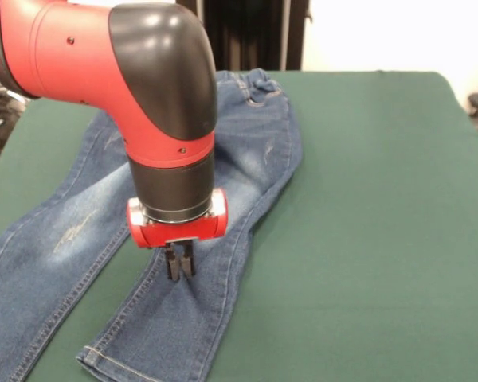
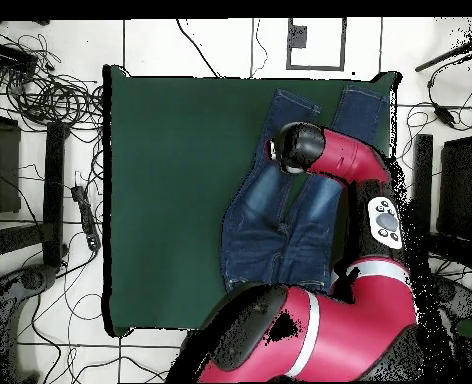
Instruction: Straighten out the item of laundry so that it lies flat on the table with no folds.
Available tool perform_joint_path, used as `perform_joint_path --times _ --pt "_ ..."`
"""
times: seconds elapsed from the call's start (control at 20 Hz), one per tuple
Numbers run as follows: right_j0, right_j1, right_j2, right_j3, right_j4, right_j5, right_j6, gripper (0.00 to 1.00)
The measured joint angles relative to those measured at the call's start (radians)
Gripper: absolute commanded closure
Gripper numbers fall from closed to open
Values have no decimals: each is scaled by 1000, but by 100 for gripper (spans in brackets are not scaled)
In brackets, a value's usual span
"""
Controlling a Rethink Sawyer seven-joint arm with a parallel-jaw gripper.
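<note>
The blue denim jeans (image 1: 247,151) lie on the dark green table (image 1: 382,207), waistband at the far side and both legs running toward the near left. One leg reaches the picture's left edge; the other ends in a hem near the bottom edge. My gripper (image 1: 180,269) points straight down on this second leg, above its hem, with its fingers close together and pinching a small pucker of denim. In the overhead view the jeans (image 2: 270,220) lie on the right part of the table (image 2: 160,200), and the arm's wrist hides the gripper.
Wide bare green felt (image 1: 398,278) lies to the right of the jeans in the front view. Cables (image 2: 50,100) and stands lie on the floor around the table in the overhead view. The arm's red body (image 2: 310,330) covers the table's bottom edge.
</note>
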State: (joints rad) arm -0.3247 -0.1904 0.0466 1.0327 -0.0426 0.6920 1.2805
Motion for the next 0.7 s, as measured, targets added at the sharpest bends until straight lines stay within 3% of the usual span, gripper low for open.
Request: perform_joint_path --times 0.7 --pt "-11 -3 13 11 3 -34 0 100"
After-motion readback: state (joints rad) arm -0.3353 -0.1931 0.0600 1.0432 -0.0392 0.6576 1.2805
